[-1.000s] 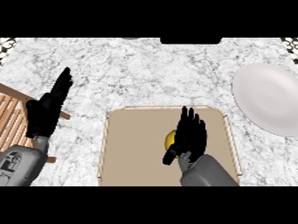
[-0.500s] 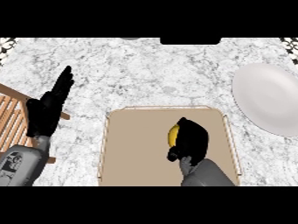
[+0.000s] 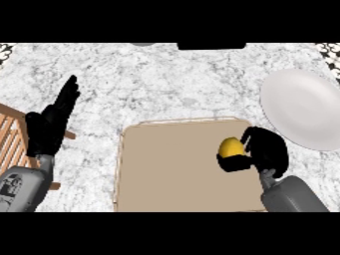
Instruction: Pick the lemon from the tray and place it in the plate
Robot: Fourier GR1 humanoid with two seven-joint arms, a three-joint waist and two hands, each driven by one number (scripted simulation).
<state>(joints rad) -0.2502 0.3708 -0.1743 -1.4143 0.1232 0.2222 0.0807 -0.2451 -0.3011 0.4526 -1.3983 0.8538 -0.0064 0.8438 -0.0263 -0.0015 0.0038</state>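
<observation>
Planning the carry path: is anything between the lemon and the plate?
Nothing visible. The right hand, curled round the lemon, is over the tray; only bare counter separates it from the plate up-right.

Two grey forearms come in from the lower edge, each ending in a black hand. The left forearm point(image 3: 16, 191) is a smooth rounded grey shell with small dark markings or recesses on its upper face, too small to read. The left hand point(image 3: 46, 130) is matt black, long and slim, with thin tapering fingers. The right forearm point(image 3: 294, 195) is plain grey and rounded, joined by a narrow lighter wrist piece to the black right hand point(image 3: 264, 152), which looks bulkier and glossless.
</observation>
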